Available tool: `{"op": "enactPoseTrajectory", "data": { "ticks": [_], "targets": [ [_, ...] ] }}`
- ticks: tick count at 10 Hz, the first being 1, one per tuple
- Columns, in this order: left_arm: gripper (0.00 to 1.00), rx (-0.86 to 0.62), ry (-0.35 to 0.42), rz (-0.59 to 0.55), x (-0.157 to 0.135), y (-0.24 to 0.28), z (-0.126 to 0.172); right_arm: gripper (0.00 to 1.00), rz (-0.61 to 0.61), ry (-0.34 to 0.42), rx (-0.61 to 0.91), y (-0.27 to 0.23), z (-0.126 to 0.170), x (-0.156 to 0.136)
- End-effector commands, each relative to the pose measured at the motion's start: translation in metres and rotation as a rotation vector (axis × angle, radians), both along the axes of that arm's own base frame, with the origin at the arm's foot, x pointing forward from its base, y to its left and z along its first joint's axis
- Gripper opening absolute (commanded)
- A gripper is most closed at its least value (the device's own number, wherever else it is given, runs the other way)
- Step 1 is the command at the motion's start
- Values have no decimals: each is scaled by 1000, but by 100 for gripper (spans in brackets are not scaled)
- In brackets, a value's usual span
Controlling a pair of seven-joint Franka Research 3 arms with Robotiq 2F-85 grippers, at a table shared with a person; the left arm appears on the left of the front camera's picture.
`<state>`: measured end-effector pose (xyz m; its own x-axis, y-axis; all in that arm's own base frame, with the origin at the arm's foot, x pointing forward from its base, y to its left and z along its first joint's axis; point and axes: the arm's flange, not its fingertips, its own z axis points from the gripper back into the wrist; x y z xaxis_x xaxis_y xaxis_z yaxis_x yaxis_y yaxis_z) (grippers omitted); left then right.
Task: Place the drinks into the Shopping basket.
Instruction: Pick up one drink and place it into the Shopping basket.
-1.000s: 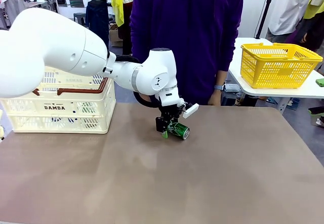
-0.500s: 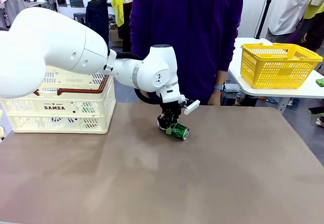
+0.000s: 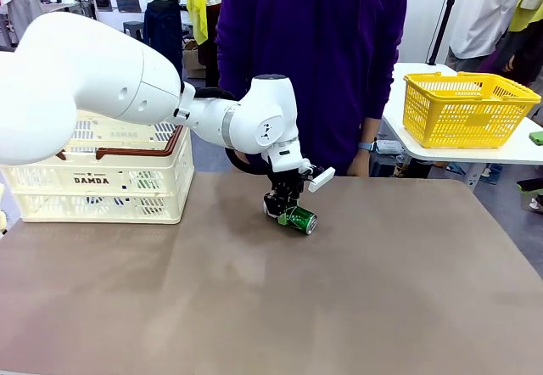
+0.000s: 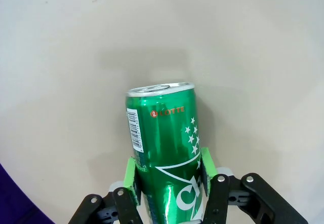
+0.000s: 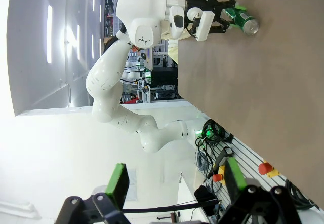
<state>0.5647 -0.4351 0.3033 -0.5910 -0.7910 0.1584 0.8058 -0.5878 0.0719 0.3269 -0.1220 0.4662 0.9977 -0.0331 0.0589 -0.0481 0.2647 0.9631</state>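
Change noted: over the last second I saw the left gripper point(image 3: 288, 214) go from straddling the can with jaws apart to pressed onto it; the arm also shifted slightly.
Left gripper state: green pads point(image 4: 131, 179) clamped on both flanks of the slim green aluminium drink can with silver top point(image 4: 164, 148), gripping its lower half.
Can position: lying on its side between the fingers, silver end pointing away from the wrist, resting on the brown table point(image 3: 382, 290) or just off it; I could not tell which.
Meaning for task: I judged the grasp made, with lift and carry remaining.
Shopping basket: cream-white slotted plastic crate with dark brown rim point(image 3: 102, 180), well apart from the left gripper, on its arm's side.
Right gripper point(image 5: 174, 188): fingers spread, holding nothing, far from the can.
Count, cans on table: one, green.
Count, cans in crate: green showed through the slots; number unclear.
Count, crates: one.
Count, yellow mesh basket point(image 3: 467, 108): one, on a separate white table.
Person: one, purple top point(image 3: 314, 53), directly beyond the gripper.
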Motion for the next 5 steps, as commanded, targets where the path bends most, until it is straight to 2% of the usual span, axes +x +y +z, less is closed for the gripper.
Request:
{"op": "enactPoseTrajectory", "data": {
  "ticks": [1,3,5],
  "targets": [
    [0,-5,32,61,3,14,15,100,2,6,2,0,4,-1],
    [0,-50,83,335,-4,40,85,100,2,6,2,0,4,-1],
    [0,-69,12,517,-40,66,162,100,2,6,2,0,4,-1]
  ]
}}
